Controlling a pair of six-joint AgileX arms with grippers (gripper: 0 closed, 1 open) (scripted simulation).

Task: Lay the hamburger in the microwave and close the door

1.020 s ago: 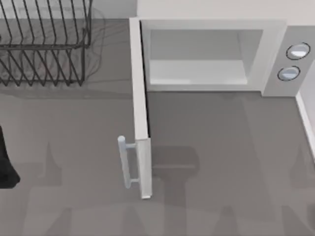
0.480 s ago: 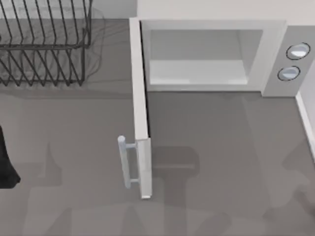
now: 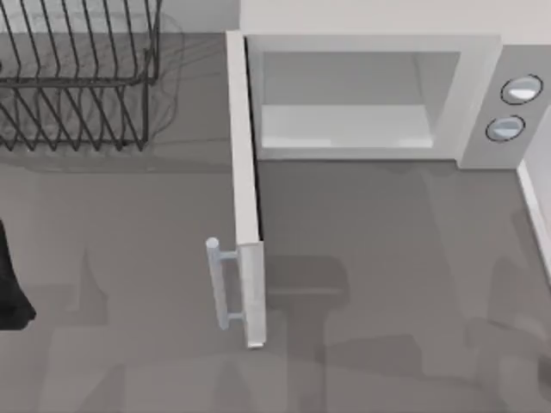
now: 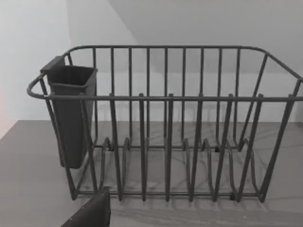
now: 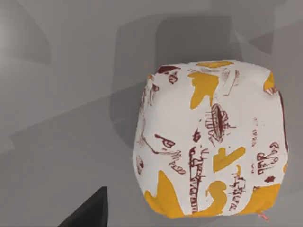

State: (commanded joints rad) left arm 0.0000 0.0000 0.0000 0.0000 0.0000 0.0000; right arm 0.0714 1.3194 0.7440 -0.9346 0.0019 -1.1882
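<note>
The hamburger (image 5: 210, 137), wrapped in white paper with orange-yellow patches and dark red print, lies on the grey table below my right wrist camera. One dark finger (image 5: 87, 213) of my right gripper shows beside it, apart from the wrapper. The microwave (image 3: 482, 95) stands at the back right with its pale cavity (image 3: 344, 120) bare. Its door (image 3: 245, 206) swings out toward the table's front, and the bar handle (image 3: 219, 284) is on its left face. My left arm (image 3: 10, 288) is parked at the left edge.
A black wire rack (image 3: 77, 77) stands at the back left; in the left wrist view the rack (image 4: 165, 142) carries a dark cup (image 4: 71, 113) at one end. The open door splits the table's middle. A pale wall edge (image 3: 534, 215) runs along the right.
Shadows at the table's front right have shifted and spread to the left. The door, microwave and left arm have stayed put.
</note>
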